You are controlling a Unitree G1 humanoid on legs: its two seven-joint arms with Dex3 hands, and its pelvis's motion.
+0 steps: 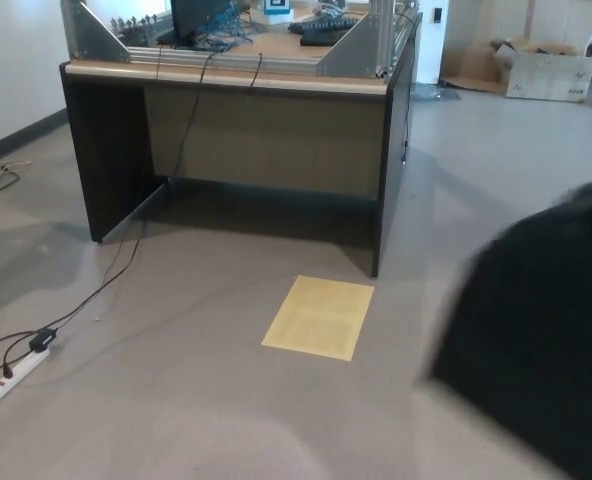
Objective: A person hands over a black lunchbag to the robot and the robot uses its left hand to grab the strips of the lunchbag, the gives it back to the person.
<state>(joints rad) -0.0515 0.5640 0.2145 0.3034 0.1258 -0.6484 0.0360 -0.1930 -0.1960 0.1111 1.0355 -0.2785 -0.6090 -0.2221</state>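
Note:
A large black blurred shape [541, 330], seemingly the black lunchbag, fills the lower right of the head view. Its outline is smeared by motion and no strips can be made out. No person's hand shows on it. Neither of my hands is in view.
A dark desk [236, 120] with a metal frame and cables on top stands ahead. A yellow sheet [319, 317] lies on the grey floor before it. A power strip [16, 372] with cables lies at the left. A cardboard box [546, 70] sits far right.

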